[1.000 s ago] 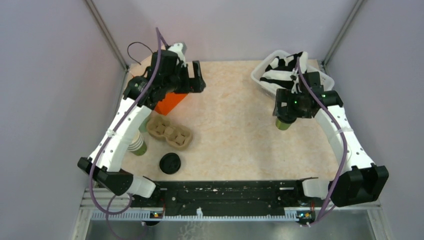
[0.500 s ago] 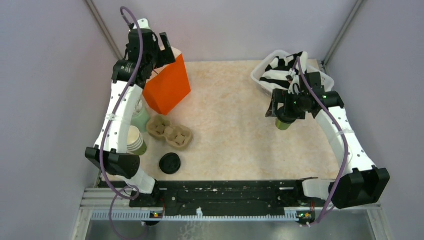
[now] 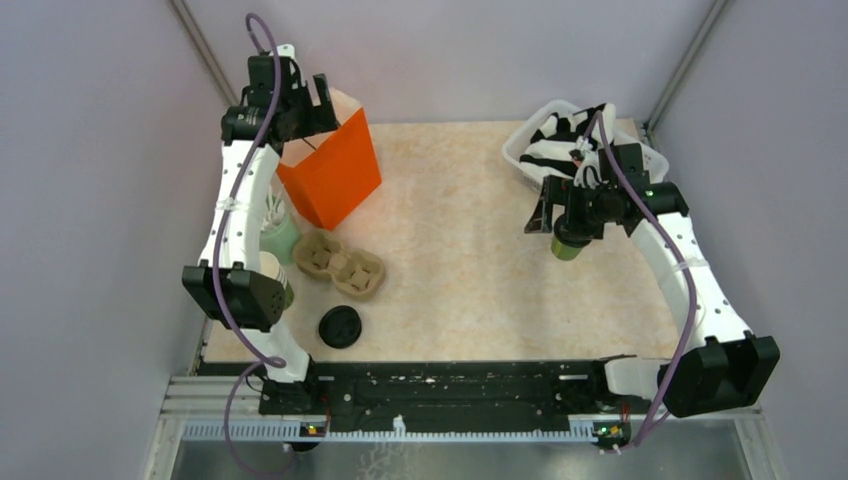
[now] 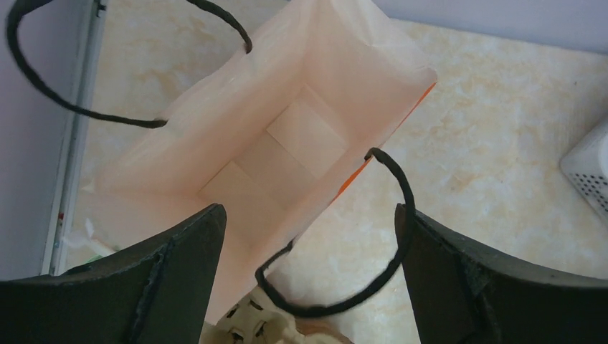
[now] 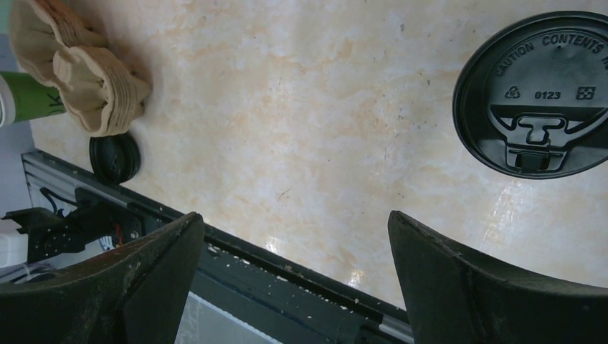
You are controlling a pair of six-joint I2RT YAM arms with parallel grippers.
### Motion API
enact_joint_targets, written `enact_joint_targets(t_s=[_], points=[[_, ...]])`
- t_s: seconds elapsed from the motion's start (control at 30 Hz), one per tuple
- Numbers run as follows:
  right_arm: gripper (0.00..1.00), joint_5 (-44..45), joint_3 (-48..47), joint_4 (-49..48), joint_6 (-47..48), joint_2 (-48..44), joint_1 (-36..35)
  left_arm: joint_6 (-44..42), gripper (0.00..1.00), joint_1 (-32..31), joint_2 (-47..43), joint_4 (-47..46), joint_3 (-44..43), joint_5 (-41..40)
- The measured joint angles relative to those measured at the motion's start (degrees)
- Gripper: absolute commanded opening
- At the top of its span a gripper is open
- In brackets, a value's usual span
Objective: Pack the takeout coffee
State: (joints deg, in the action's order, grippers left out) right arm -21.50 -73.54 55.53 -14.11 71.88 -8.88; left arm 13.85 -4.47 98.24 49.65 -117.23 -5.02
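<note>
Found right fingers (image 5: 495,287) wide and empty just off takeout coffee (image 5: 534,93) upright at right of worktop (image 3: 460,220), left fingers (image 4: 150,287) wide above open orange bag (image 4: 301,136); risks clipping and toppling it if lowered off-centre.

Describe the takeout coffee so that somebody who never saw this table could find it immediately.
Look at the white plastic basket with the striped cloth in the far right corner of the table. Just in front of it, below the right arm, stands a small green paper cup alone. Unlike the stacked green cups on the left, it wears a black round plastic lid.
</note>
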Motion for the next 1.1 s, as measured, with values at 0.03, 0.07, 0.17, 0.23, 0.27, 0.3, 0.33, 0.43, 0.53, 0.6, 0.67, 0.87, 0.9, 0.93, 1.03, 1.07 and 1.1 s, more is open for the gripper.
enact_joint_targets(t_s=[0.03,0.07,0.17,0.23,0.27,0.3,0.33,0.43,0.53,0.6,0.67,0.87,0.9,0.93,1.03,1.07,1.1], points=[[0.99,-0.3,0.0,0.0,-0.1,0.0,0.0,-0.5,0.9,-0.1,0.7,0.5,0.0,0.7],[0.99,-0.4,0.0,0.0,-0.3,0.0,0.0,-0.7,0.9,-0.1,1.1,0.8,0.2,1.2],[0.99,-0.4,-0.7,0.5,-0.7,0.7,0.0,-1.2,0.85,-0.1,1.8,1.7,0.5,2.3],[0.99,-0.2,-2.5,1.0,-0.9,2.1,0.0,-1.4,0.8,-0.1,1.8,1.7,0.5,2.9],[0.99,0.0,-3.3,0.8,-1.0,2.7,0.0,-1.6,0.79,-0.1,1.8,1.6,0.5,3.2],[0.99,0.1,-3.8,0.4,-1.1,3.3,0.0,-1.6,0.78,-0.1,1.8,1.5,0.5,3.6],[0.99,0.3,-4.2,0.2,-1.3,3.7,0.0,-1.7,0.76,-0.1,1.8,1.4,0.5,4.2],[0.99,0.3,-4.6,-0.4,-2.1,5.1,0.0,-1.9,0.69,-0.1,1.7,1.0,0.7,5.5],[0.99,0.1,-4.6,-1.2,-2.7,7.1,0.0,-2.1,0.67,-0.1,1.6,-0.2,2.0,6.1],[0.99,0.0,-4.7,-1.3,-2.9,8.2,0.0,-2.3,0.7,-0.1,1.6,-0.3,2.8,6.3],[0.99,0.0,-6.2,-0.6,-2.4,9.5,0.0,-2.4,0.75,-0.1,1.7,-0.3,2.8,6.8],[0.99,2.8,-12.4,0.8,0.8,13.2,-2.8,-2.1,0.93,-0.1,2.6,-0.4,0.6,7.4],[0.99,3.9,-13.4,0.9,1.1,14.2,-4.5,-2.0,0.94,-0.1,3.0,-0.3,0.2,7.3],[0.99,4.9,-14.5,0.7,1.2,15.3,-6.6,-1.7,0.95,-0.1,3.5,0.1,-0.5,7.2],[0.98,6.9,-19.0,0.5,1.5,21.0,-14.4,-0.6,0.99,-0.1,4.7,1.0,-1.9,7.1],[0.98,6.9,-20.7,0.3,1.5,23.2,-16.3,0.1,0.99,-0.1,4.7,1.6,-1.9,7.0],[0.97,7.2,-23.2,0.3,1.5,26.3,-18.7,1.1,0.99,-0.1,4.7,2.3,-1.9,6.9]])
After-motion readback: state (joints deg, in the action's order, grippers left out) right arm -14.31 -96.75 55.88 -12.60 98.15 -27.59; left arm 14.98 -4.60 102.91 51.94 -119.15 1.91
